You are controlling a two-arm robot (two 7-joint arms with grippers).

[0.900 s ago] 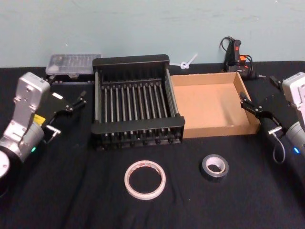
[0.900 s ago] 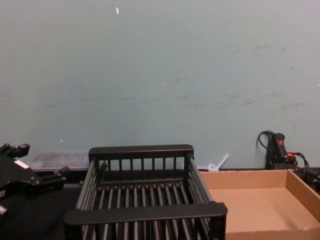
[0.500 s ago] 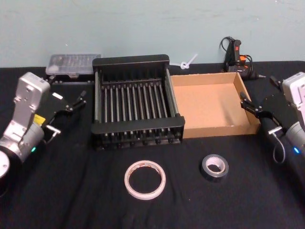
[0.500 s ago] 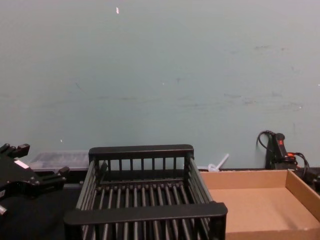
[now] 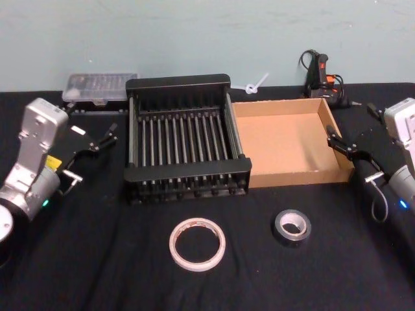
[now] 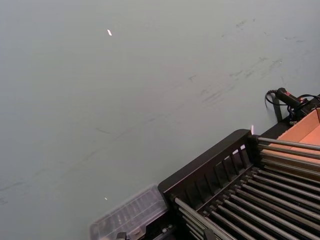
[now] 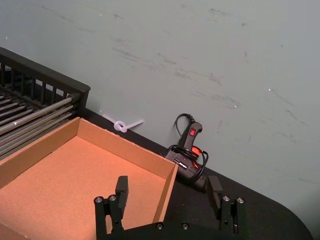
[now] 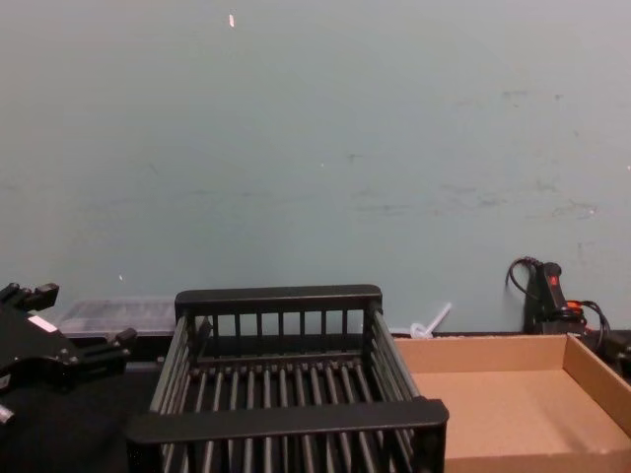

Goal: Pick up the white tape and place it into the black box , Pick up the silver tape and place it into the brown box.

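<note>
**Both rolls untouched, both arms at the sides**

Black cloth covered the table under a pale green wall. At lower centre of the head view lay the white tape [image 5: 198,243], flat, with the silver tape [image 5: 291,227] to its right, well apart. Behind them stood the black box [image 5: 183,137] and, touching it on the right, the brown box [image 5: 285,149], neither holding a roll. At mid-left the left gripper [image 5: 97,138] hung parted and empty; at mid-right the right gripper [image 5: 348,149] likewise gaped wide, holding nothing. A good first grasp would probably descend vertically, one finger inside the white ring, one outside its thin wall.
</note>
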